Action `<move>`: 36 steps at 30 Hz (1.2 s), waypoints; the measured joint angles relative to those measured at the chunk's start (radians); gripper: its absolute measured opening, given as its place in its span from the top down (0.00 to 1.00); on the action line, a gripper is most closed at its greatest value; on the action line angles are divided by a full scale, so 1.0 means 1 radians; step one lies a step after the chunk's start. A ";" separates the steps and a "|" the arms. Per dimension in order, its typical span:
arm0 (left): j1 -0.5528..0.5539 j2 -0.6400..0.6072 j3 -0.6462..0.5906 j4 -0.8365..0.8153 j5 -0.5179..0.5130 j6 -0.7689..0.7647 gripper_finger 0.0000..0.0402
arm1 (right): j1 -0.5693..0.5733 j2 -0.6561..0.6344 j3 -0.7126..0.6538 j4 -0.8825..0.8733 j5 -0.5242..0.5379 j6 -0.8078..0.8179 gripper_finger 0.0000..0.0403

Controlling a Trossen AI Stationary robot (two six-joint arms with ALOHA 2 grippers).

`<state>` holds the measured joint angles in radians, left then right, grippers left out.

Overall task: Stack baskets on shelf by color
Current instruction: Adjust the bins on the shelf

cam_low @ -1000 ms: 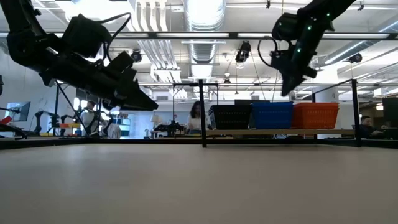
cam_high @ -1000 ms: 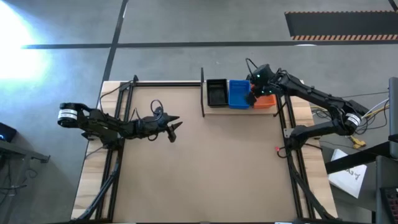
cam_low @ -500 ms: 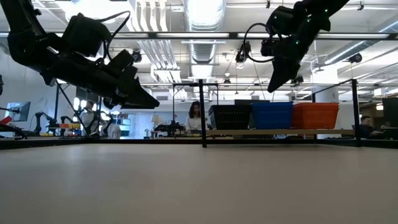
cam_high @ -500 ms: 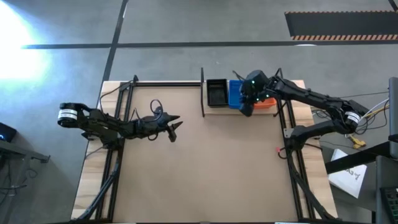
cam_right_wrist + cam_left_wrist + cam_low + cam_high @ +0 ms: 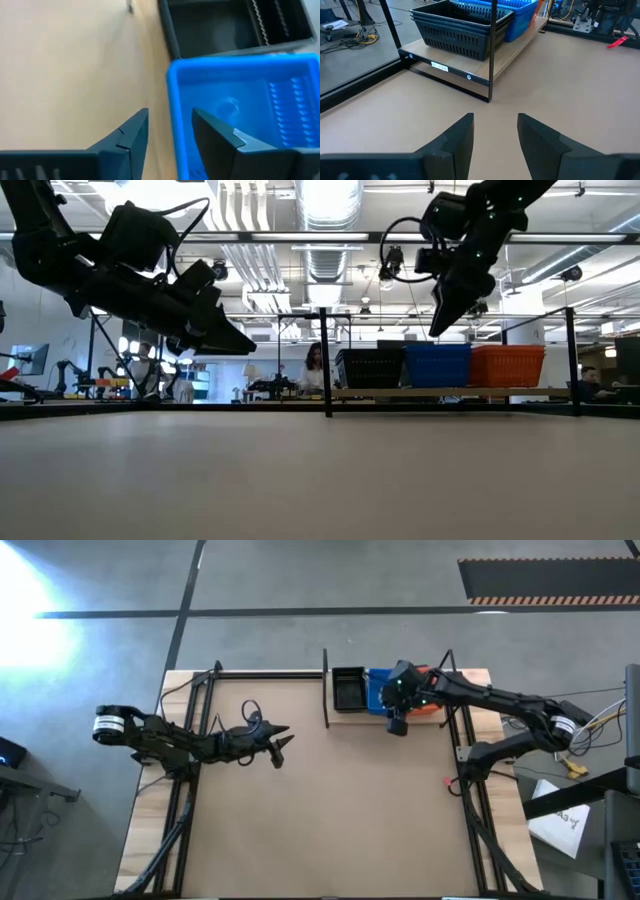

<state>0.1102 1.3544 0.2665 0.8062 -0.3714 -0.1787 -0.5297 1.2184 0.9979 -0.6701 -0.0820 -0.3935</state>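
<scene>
The right pincer (image 5: 397, 726) hangs in the upper middle-right of the high view, at the near edge of the blue baskets (image 5: 380, 690). Its fingers (image 5: 131, 134) stand spread with nothing between them; in its wrist view one finger is over the bare desk (image 5: 330, 810) and the other over the blue baskets' rim. In the low view this pincer (image 5: 440, 320) is raised in the upper right of the frame, above the row of baskets and clear of them.

The shelf (image 5: 350, 716) lies at the far edge of the desk, top centre of the high view. On it the baskets stand in a row, sorted by colour: the black baskets (image 5: 370, 368) toward the centre, the blue baskets in the middle, the orange baskets (image 5: 508, 366) toward the right. From above, the right arm covers most of the orange ones. In the left wrist view the black baskets show nested rims, one in another.

The left pincer (image 5: 280, 743) hovers over the desk at centre-left of the high view, well apart from the shelf, its fingers (image 5: 457, 137) spread and holding nothing.

People show far off in the room behind the desk in the low view.
</scene>
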 joint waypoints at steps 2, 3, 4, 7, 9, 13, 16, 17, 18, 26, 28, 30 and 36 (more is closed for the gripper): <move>0.000 0.000 0.000 0.000 0.000 0.000 0.66 | 0.000 0.011 -0.002 -0.001 0.038 -0.001 0.68; 0.000 0.000 0.000 0.000 0.000 0.000 0.66 | 0.000 0.017 -0.002 0.001 0.039 -0.001 0.70; 0.000 0.000 0.000 0.000 0.000 0.000 0.66 | 0.000 0.024 -0.002 0.002 0.040 0.000 0.72; 0.000 0.000 0.000 -0.001 0.000 -0.001 0.66 | 0.000 0.043 -0.002 0.002 0.039 -0.001 0.77; 0.000 0.000 0.000 -0.001 0.000 -0.001 0.66 | 0.000 0.058 -0.002 0.002 0.040 -0.001 0.80; -0.001 0.000 0.000 -0.001 0.000 -0.005 0.66 | 0.000 0.074 -0.002 0.002 0.046 -0.002 0.86; -0.002 0.000 0.000 -0.002 0.000 -0.024 0.66 | 0.000 0.074 -0.002 0.002 0.057 -0.015 0.90; -0.002 0.000 0.000 -0.002 0.001 -0.025 0.66 | 0.000 0.074 -0.002 0.002 0.057 -0.025 0.92; -0.002 0.000 0.000 -0.002 0.001 -0.025 0.66 | 0.000 0.073 -0.002 0.001 0.057 -0.039 0.94; -0.003 0.000 0.000 -0.002 0.001 -0.025 0.66 | 0.002 0.072 -0.002 -0.005 0.058 -0.157 0.97; -0.003 0.000 0.000 -0.002 0.001 -0.025 0.66 | 0.002 0.072 -0.002 -0.005 0.059 -0.196 0.97; -0.003 0.000 0.000 -0.002 0.001 -0.025 0.66 | 0.002 0.072 -0.002 -0.005 0.059 -0.219 0.97; -0.003 0.000 0.000 -0.003 0.001 -0.025 0.66 | -0.001 0.072 -0.002 -0.005 0.075 -0.227 0.98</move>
<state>0.1074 1.3544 0.2665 0.8037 -0.3706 -0.2033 -0.5306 1.2907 0.9962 -0.6748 -0.0073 -0.6210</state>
